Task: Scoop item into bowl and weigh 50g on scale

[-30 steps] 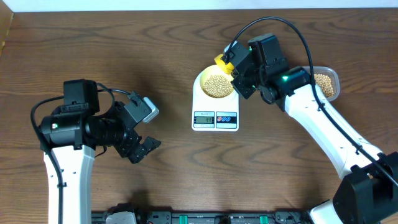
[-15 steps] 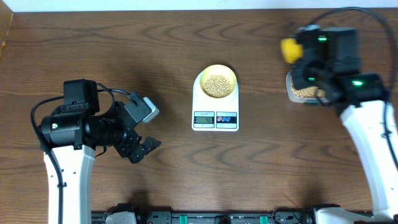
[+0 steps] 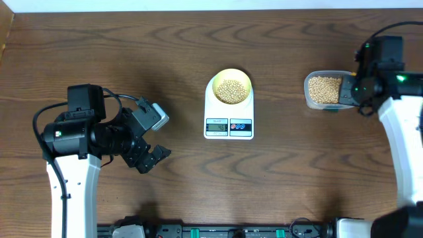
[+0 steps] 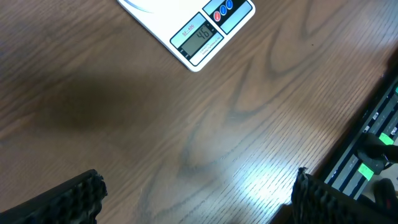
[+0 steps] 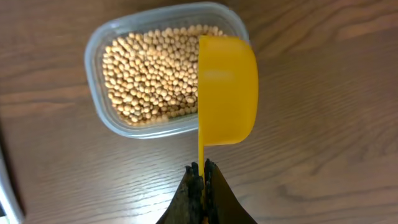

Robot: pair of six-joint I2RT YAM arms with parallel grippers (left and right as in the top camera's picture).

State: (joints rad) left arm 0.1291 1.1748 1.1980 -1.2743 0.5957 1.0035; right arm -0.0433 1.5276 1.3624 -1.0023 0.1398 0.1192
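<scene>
The pale cream bowl [image 3: 230, 87] sits on the white scale [image 3: 229, 119] and holds a heap of beige beans [image 3: 230, 91]. The scale's display [image 4: 199, 40] reads about 46. More beans [image 5: 152, 74] fill a clear plastic tub [image 3: 322, 90] at the right. My right gripper [image 5: 203, 169] is shut on the thin handle of a yellow scoop [image 5: 227, 89], held on its side over the tub's right edge. In the overhead view the right gripper [image 3: 360, 82] hides the scoop. My left gripper [image 3: 153, 157] is open and empty, well above the table left of the scale.
The tub's rim [image 5: 93, 106] lies directly under the scoop. A black rail with green lights [image 4: 373, 149] runs along the table's front edge. The table's far edge [image 3: 211, 10] meets a white wall.
My right arm swung from above the bowl to the right and now holds the scoop over the tub. The left arm has not moved.
</scene>
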